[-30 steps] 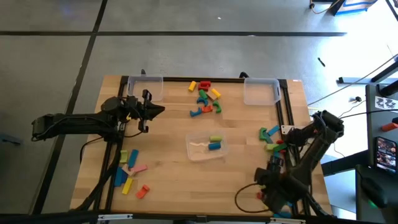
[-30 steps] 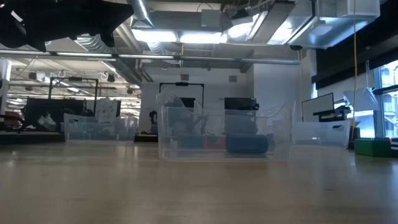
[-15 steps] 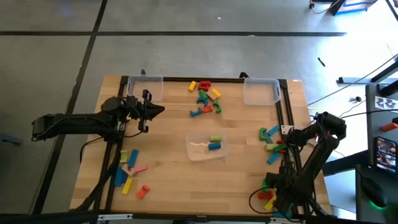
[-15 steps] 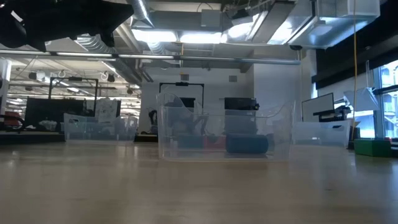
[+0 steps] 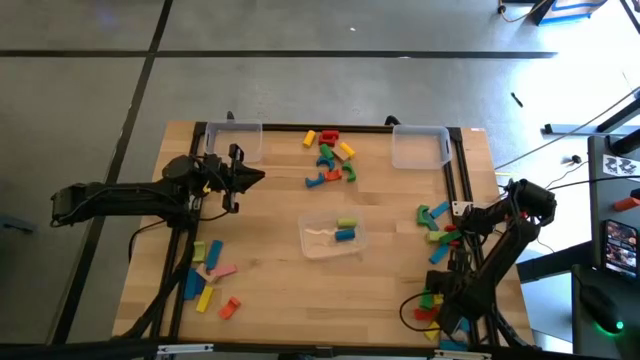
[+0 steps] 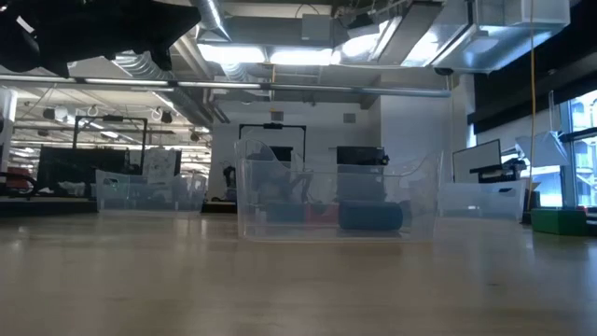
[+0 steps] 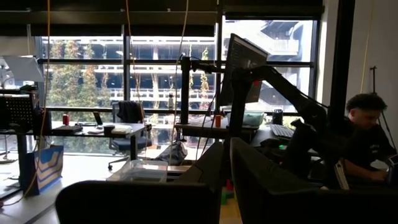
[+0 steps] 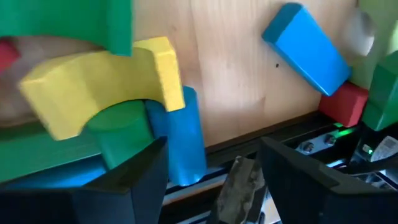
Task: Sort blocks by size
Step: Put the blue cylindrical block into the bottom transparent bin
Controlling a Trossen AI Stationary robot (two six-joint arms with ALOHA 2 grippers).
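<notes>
Blocks (image 5: pixel 328 158), small painted wooden pieces, scattered in four clusters on pale wooden table (image 5: pixel 270 260): far middle, near-left corner, right edge, near-right corner. Clear plastic bin (image 5: pixel 332 236) at table centre, already holding a green and a blue piece; two more clear bins at far edge.

Right gripper (image 5: pixel 437 312) low over near-right corner cluster, fingers spread, nothing between them. Seen through right wrist view: yellow wooden arch (image 8: pixel 102 78) lying across a green cylinder (image 8: pixel 121 130), with a blue bar (image 8: pixel 186 134) just beside and touching the arch's end. Blue bar closest to the gap between the fingers, long axis running roughly along the line of approach, toward the table's edge rail. Second blue block (image 8: pixel 305 46) and red stub (image 8: pixel 345 102) off to the other side, apart from the pile.

Left gripper (image 5: pixel 238 178) closed and empty, held above table's far-left area, well apart from any block. Waiting.

Judgement: right arm clearly nearer; next grasp likely on blue bar or yellow arch. Crowded pile, so risk of nudging neighbours off the edge.
</notes>
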